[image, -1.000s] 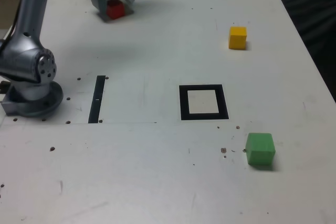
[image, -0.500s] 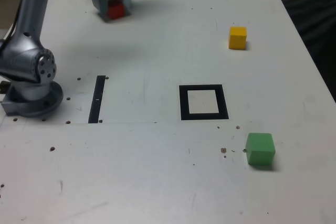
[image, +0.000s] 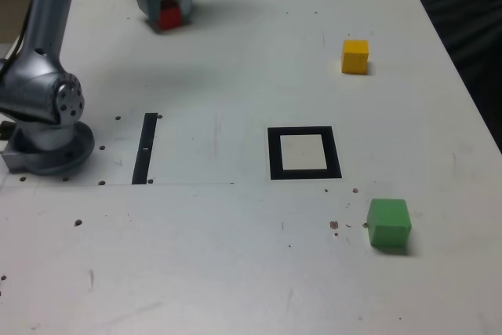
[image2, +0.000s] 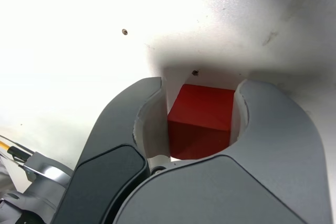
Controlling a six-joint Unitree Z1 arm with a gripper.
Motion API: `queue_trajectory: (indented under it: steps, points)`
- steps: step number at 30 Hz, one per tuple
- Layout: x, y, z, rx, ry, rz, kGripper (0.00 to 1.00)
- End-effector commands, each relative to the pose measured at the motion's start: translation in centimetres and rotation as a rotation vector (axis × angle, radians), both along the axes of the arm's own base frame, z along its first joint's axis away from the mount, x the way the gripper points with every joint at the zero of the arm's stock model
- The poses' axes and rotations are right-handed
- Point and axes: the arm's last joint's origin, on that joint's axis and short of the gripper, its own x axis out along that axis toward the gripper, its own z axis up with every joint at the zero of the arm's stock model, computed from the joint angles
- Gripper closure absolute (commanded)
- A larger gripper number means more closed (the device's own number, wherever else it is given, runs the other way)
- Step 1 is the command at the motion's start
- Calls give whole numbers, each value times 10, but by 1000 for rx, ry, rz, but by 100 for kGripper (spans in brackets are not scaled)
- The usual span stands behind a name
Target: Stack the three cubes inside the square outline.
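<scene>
At the far left of the table in the exterior view, my gripper (image: 166, 12) is down at the table surface, shut on the red cube (image: 170, 16). In the wrist view the red cube (image2: 202, 119) fills the space between the two grey jaws of the gripper (image2: 202, 92), which press its sides. The yellow cube (image: 355, 56) rests alone at the far right. The green cube (image: 389, 223) lies at the near right. Between them, mid-table, the square outline (image: 274, 154) has nothing inside it.
The arm's grey base (image: 47, 119) stands at the exterior view's left edge. A thin black strip (image: 145, 148) lies on the table beside it. The table's right edge runs close past the yellow and green cubes.
The jaws have narrowed around the red cube, from slightly apart to pressed against its sides. The cube and the arm have stayed in place.
</scene>
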Motion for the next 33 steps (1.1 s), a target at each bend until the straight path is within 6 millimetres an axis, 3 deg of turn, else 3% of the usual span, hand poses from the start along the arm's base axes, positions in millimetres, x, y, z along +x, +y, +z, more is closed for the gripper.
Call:
queue_trajectory:
  steps: [1, 7, 16, 33]
  points:
    - [3, -3, 7, 18, -1, -15, 73]
    - [18, -20, 28, 58, -12, -73, 73]
    - [46, -62, 44, 54, -26, -174, 73]
    - [86, -192, 63, 97, -71, -339, 73]
